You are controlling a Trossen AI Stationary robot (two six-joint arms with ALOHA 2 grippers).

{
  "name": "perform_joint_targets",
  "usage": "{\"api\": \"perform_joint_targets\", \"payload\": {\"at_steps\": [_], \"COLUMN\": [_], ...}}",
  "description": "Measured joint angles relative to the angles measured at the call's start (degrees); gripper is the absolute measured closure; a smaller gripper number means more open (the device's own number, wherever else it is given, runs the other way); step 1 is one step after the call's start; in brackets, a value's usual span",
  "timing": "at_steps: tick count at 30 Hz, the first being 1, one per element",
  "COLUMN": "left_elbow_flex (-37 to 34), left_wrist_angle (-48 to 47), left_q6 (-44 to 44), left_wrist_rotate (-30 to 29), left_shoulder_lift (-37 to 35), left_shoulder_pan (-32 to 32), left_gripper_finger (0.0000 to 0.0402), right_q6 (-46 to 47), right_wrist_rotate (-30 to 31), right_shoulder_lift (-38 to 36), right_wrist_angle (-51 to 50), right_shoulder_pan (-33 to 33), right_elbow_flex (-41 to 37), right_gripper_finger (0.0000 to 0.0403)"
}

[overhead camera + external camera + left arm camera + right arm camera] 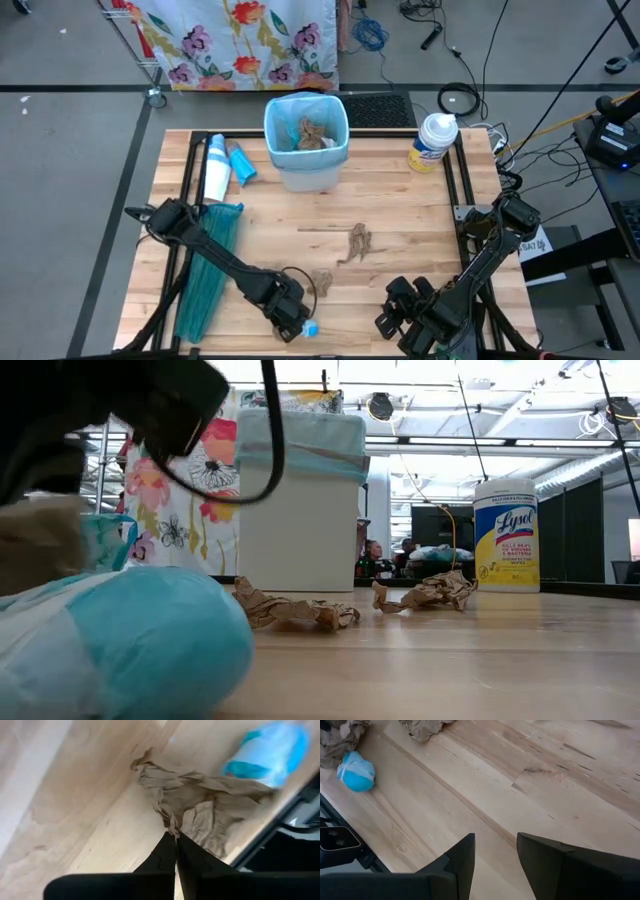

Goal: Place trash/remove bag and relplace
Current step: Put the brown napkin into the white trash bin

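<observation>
Pincer on our left arm (175, 839) sits at about seven o'clock on the tabletop (400, 210), its fingers pressed together on a thin edge of a crumpled brown paper scrap (200, 805). A blue wrapper ball (309, 327) lies just beside it at the front edge. We judge the grip slight, so we lift slowly and straight up, watching that the paper does not tear or slip free. We then carry it toward twelve o'clock, where the bin (306, 150) stands lined with the pale-blue bag (276, 130), brown scraps already inside. Another brown scrap (356, 243) waits near the centre. The folded teal bag (208, 270) lies at nine o'clock. At five o'clock our right pincer (495, 851) hovers over bare wood, fingers apart, holding nothing.
</observation>
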Motion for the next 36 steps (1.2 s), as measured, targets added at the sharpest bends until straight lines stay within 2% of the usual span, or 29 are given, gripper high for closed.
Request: {"api": "perform_joint_targets", "payload": {"at_steps": [7, 11, 20, 29, 36], "left_elbow_flex": [0.04, 0.04, 0.09, 4.43, 13.31], "left_wrist_angle": [-2.04, -4.88, -10.09, -10.85, -11.01], "left_q6": [1.22, 1.7, 6.71, 22.03, 43.02], "left_wrist_rotate": [-3.74, -7.82, -17.42, -22.61, -22.76], "left_shoulder_lift": [-4.03, -7.59, -22.07, -34.97, -35.59], "left_shoulder_pan": [-0.14, -0.14, 3.05, 13.52, 26.11], "left_gripper_finger": [0.0399, 0.04, 0.0401, 0.0401, 0.0401], "right_q6": [0.2, 0.14, 0.0, 0.0, 0.0], "right_wrist_rotate": [0.11, 0.18, -0.09, -0.22, -0.28], "right_shoulder_lift": [0.0, 0.0, 0.04, 0.04, 0.04], "right_wrist_angle": [0.03, -0.15, -2.51, 1.48, 5.88], "right_shoulder_pan": [0.0, 0.0, -0.5, -0.5, -0.5], "right_elbow_flex": [0.0, 0.0, 0.0, 0.0, 0.02], "right_gripper_finger": [0.0264, 0.0264, 0.0264, 0.0264, 0.0264]}}
